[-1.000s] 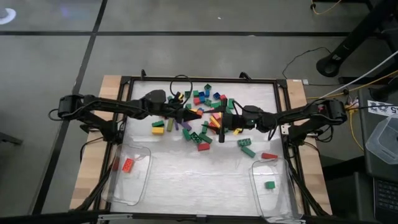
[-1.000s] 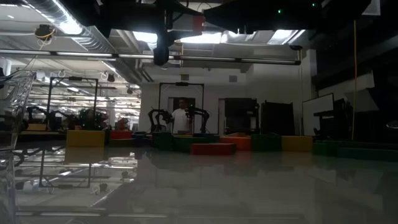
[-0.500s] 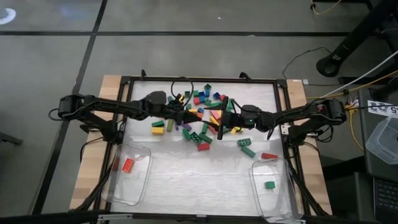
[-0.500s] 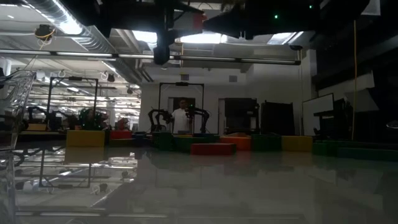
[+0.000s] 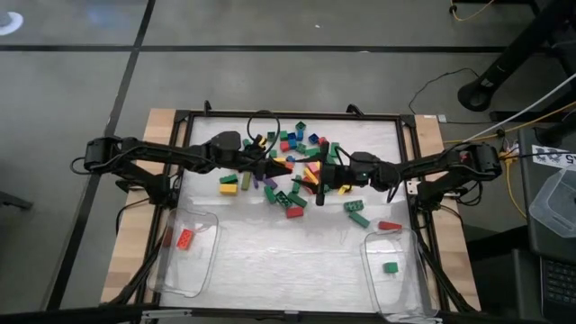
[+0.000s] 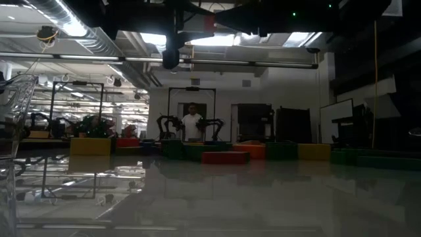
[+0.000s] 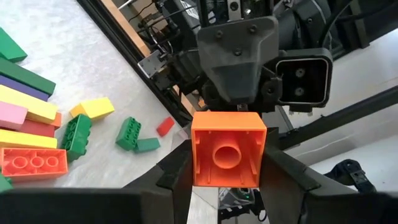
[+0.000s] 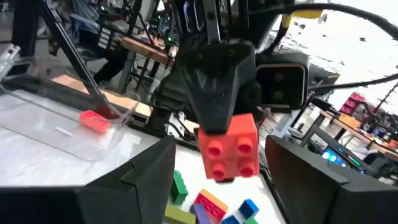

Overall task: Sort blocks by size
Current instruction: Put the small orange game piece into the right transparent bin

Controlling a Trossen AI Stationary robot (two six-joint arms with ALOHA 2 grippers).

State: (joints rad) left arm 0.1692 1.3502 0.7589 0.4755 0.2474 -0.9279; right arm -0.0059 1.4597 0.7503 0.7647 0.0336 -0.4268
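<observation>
Square orange block [image 7: 227, 148], glossy plastic with a hollow underside and one round tube, is sitting clamped between the left gripper [image 5: 281, 163] fingers [image 7: 169, 176], held up over the heap of studded blocks [image 5: 292, 166] lying in the far middle of the pale, glossy table [image 5: 288, 247]. The right gripper [image 5: 319, 175] is facing it just beside, jaws standing wide apart with the same block between them. Two clear, rounded plastic tubs are sitting at the near corners: left tub [image 5: 184, 254] holding a red brick [image 5: 184, 238], right tub [image 5: 396, 273] holding a small green one [image 5: 391, 266].
</observation>
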